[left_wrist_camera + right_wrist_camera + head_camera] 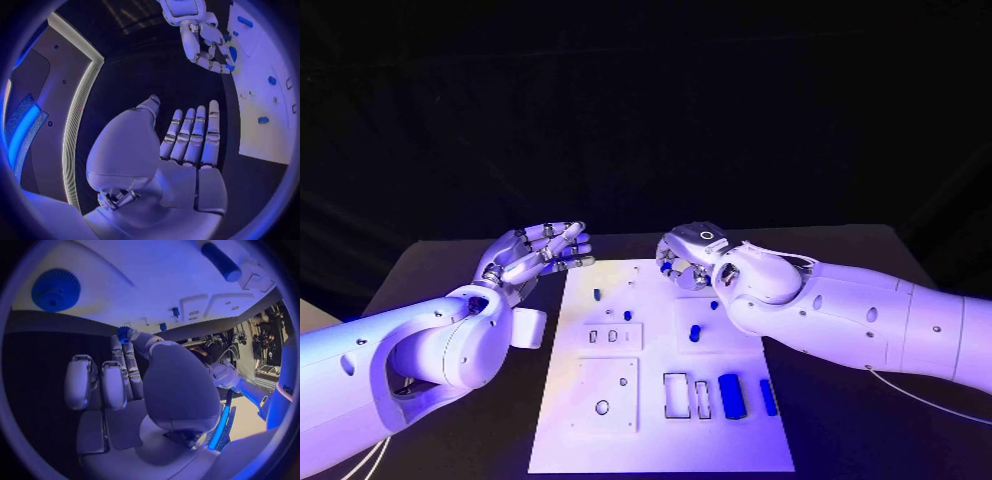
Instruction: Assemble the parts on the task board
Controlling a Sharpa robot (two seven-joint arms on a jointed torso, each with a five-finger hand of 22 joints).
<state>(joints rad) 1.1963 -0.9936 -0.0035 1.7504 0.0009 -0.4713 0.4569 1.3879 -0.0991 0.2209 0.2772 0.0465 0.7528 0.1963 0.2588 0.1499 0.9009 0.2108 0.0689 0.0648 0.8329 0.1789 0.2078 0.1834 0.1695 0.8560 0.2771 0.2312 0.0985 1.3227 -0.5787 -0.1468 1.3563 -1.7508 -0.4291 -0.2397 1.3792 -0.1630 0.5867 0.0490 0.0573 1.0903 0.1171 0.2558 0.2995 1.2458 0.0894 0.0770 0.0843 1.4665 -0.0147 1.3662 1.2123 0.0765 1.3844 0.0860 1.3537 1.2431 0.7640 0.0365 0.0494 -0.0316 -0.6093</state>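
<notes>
Head view | my left hand [538, 252] hovers beside task board [661, 440], fingers apart, holding nothing | my right hand [692, 258] pinches small blue gear [123, 333] | another blue gear [55, 289] lies nearby

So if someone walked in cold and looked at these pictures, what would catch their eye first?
Probably the right hand over the far end of the white task board, pinching a small blue gear at its fingertips. Next, the left hand, open with fingers straight, off the board's far left corner. Then the blue parts on the board, notably a large gear.
</notes>
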